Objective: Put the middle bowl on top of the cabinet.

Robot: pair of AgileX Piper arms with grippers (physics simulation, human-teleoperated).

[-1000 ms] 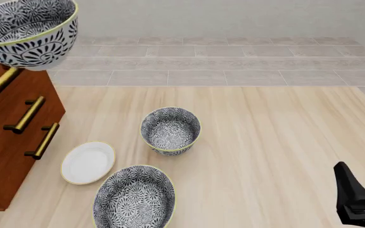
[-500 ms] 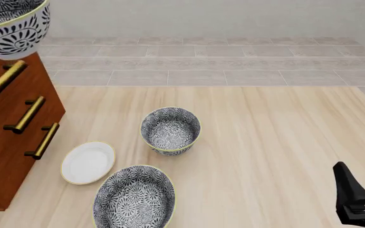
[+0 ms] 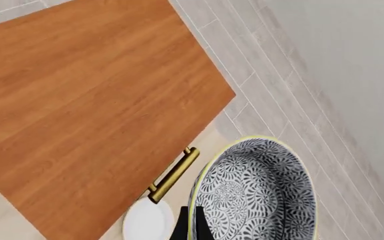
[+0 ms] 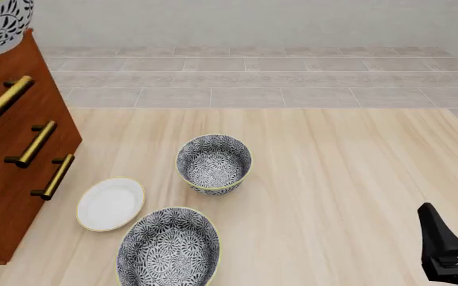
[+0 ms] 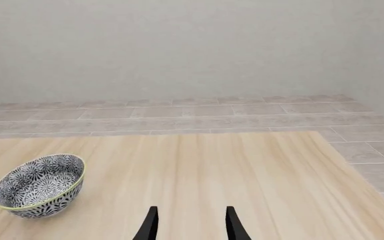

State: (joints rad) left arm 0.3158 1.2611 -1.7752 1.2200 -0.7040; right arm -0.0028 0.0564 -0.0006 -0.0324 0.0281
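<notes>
Step in hand: carry/transport, bowl held aloft near the cabinet, not yet set down. Middle bowl is pinched at its rim by the left gripper; dark fingers show either side of the yellow rim in the left wrist view, so clenched on the bowl. In the front view only a bit of the bowl shows at the top left corner, above the cabinet and its brass handles. From the left wrist view the cabinet top lies below; the bowl looks to sit past the top's front edge, over the handle side, though how far over the top it is can't be told. Judgement: next move needs the bowl shifted fully over the cabinet top, levelled, lowered till it touches, then fingers opened; letting go too near the edge risks it tipping off. Right gripper parked low at the table's right side, fingers apart, holding nothing. On the table: small bowl, wide bowl nearest the camera, white plate beside the cabinet, none touching.
</notes>
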